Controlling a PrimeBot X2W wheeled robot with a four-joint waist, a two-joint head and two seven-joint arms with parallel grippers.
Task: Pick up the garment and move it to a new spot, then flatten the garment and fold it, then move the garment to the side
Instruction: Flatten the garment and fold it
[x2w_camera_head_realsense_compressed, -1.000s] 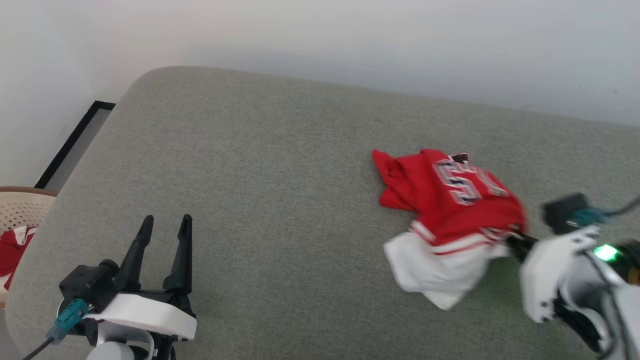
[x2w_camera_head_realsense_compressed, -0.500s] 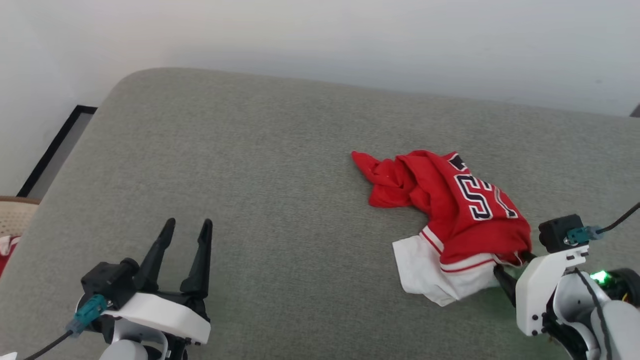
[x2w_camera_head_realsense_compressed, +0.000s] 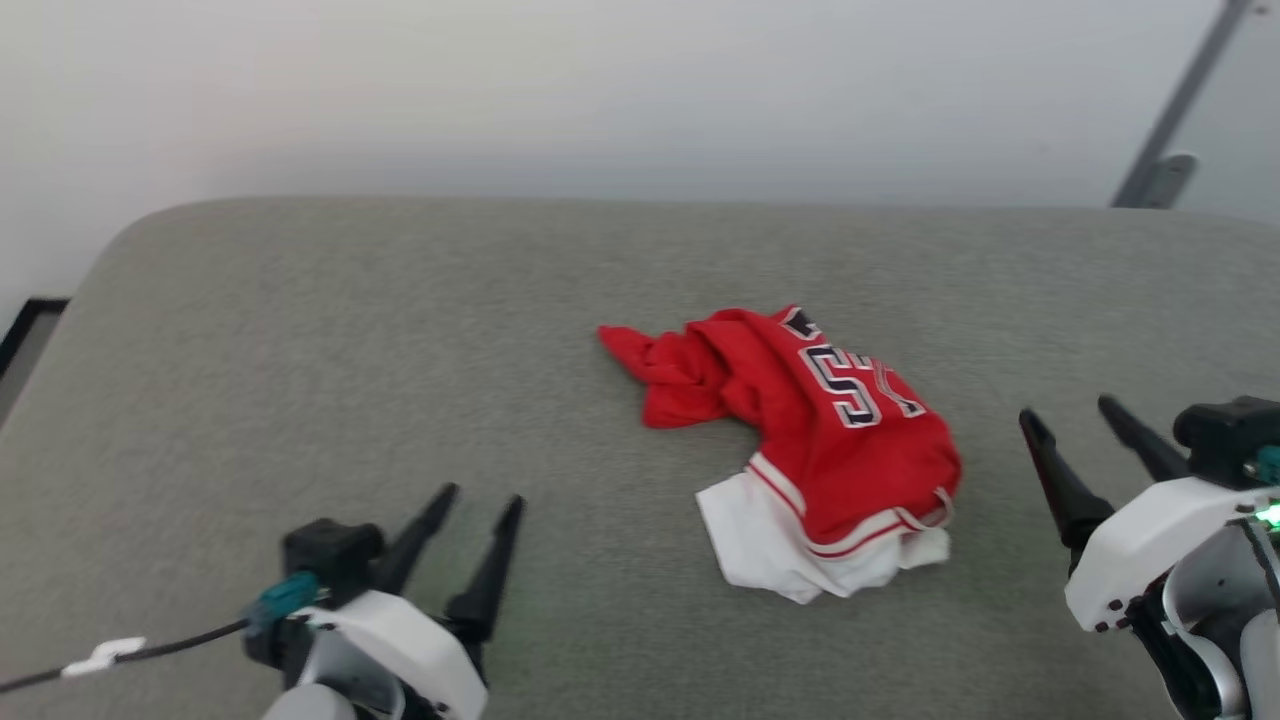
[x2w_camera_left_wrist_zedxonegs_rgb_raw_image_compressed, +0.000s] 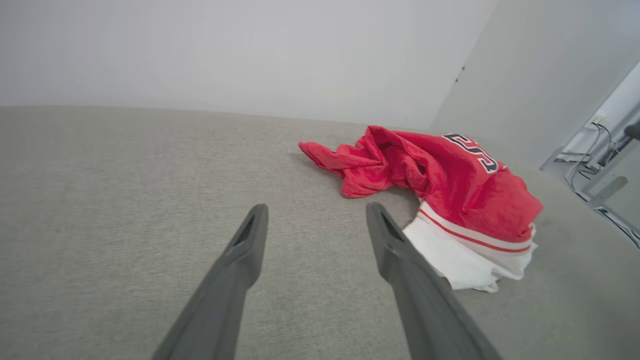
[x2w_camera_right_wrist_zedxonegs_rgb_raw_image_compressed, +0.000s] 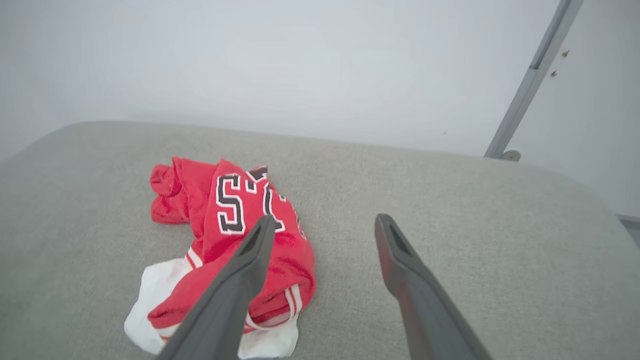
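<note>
While the crumpled red soft garment (x2w_camera_head_realsense_compressed: 800, 440) with black white-outlined lettering and white lining lay right of centre on the grey fabric cushion (x2w_camera_head_realsense_compressed: 400, 330), the left gripper (x2w_camera_head_realsense_compressed: 485, 493) at lower left hung with fingers spread, empty. At the right edge, the right gripper (x2w_camera_head_realsense_compressed: 1065, 407) gaped too, near the garment but apart from it.
</note>
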